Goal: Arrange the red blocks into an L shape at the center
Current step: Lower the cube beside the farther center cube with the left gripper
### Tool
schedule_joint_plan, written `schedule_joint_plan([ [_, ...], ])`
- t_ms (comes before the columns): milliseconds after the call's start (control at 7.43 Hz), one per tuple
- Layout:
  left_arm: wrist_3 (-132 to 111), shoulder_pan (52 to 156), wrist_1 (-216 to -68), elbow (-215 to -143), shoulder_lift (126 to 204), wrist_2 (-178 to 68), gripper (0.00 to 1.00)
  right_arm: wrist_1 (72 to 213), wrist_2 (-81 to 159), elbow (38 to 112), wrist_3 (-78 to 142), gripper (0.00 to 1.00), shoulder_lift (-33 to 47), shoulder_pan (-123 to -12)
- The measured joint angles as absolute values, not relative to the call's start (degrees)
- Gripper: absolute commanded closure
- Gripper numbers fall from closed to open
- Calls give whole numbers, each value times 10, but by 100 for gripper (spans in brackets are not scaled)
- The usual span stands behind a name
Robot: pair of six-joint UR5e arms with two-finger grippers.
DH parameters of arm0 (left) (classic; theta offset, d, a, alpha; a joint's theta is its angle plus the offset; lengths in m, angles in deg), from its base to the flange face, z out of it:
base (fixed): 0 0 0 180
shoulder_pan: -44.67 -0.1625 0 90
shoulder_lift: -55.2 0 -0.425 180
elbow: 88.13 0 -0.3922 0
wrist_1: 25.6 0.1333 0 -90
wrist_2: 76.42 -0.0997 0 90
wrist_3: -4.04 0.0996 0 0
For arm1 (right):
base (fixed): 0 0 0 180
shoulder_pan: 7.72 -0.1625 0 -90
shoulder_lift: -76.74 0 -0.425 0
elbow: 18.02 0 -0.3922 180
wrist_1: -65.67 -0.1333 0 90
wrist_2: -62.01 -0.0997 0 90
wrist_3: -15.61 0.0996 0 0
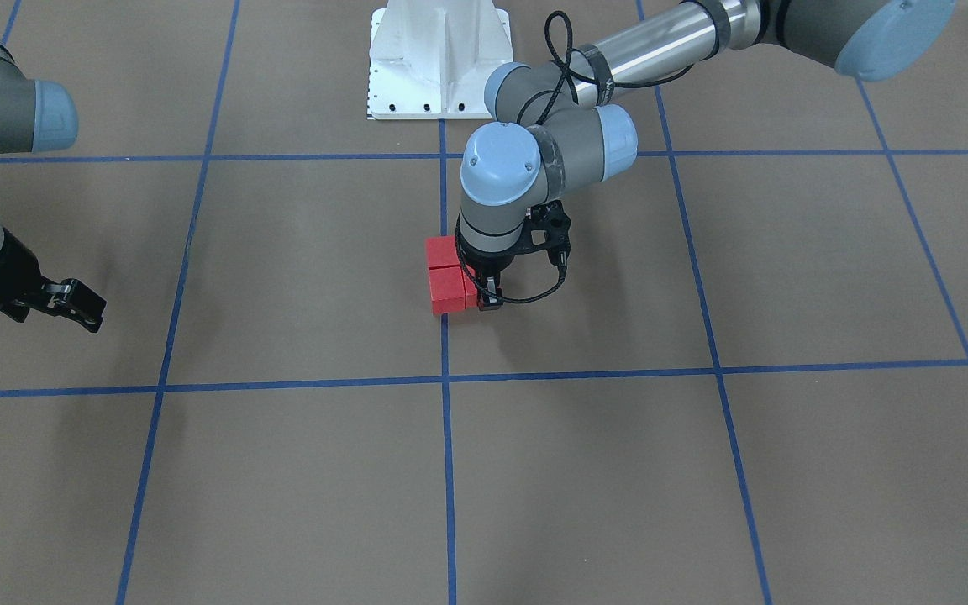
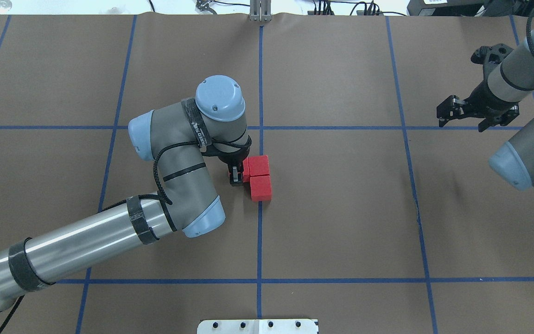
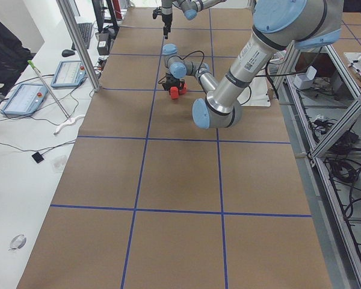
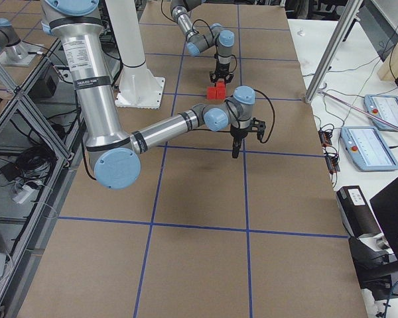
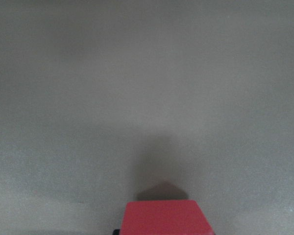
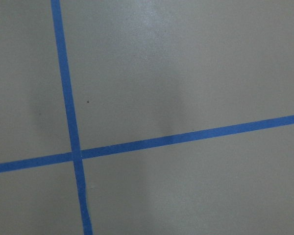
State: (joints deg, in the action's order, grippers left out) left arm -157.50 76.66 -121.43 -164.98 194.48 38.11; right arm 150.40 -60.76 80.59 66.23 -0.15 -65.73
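Two red blocks [image 2: 258, 164] [image 2: 261, 188] lie touching in a row on the brown center surface [image 2: 332, 185], right on the middle blue tape line. A third red block [image 2: 246, 170] sits against the side of the farther one, so the three make an L. My left gripper [image 2: 241, 174] points down over this third block, opening around it; the wrist hides most of it. The left wrist view shows that block [image 5: 161, 218] at the bottom edge. My right gripper [image 2: 461, 121] hangs open, far right, holding nothing.
The white robot base [image 1: 438, 59] stands behind the blocks on the robot's side. Blue tape lines [image 6: 68, 112] cross under the right wrist. A side desk with tablets [image 3: 24, 96] and a metal post [image 3: 78, 42] border the table.
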Motion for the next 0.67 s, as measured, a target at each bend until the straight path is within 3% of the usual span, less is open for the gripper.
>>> schedule_joint_plan([
  [673,-1575,767,-1213,-1648,1953,381,0,1504,-608,806,663,0,-1,-657],
])
